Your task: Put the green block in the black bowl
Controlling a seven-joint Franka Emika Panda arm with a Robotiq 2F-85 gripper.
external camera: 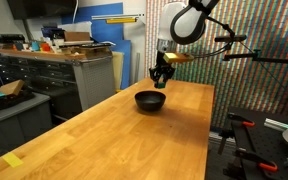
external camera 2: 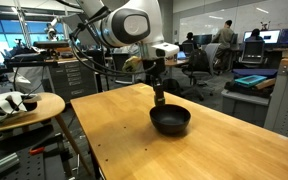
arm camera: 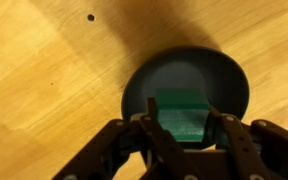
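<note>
Green block (arm camera: pixel 181 113): sat clamped between the two fingers in the wrist view, framed by the bowl's dark interior.
Gripper (arm camera: pixel 182 126): jaws were drawn in to the cube's width, pressing on its opposite sides.
Black bowl (arm camera: pixel 134 85): lay directly beneath the cube; it stood on the wooden table (external camera: pixel 104 130) in both exterior views.
Arm: reached straight down, the gripper (external camera 2: pixel 158 97) hanging just over the bowl (external camera 2: pixel 170 121) near its rim.
Contact: the cube hung clear of the bowl's floor.
Exterior detail: the cube could be made out at the gripper (external camera: pixel 162 76) above the bowl (external camera: pixel 150 101).
Tabletop: one small dark spot (arm camera: pixel 90 17) marked the wood.
</note>
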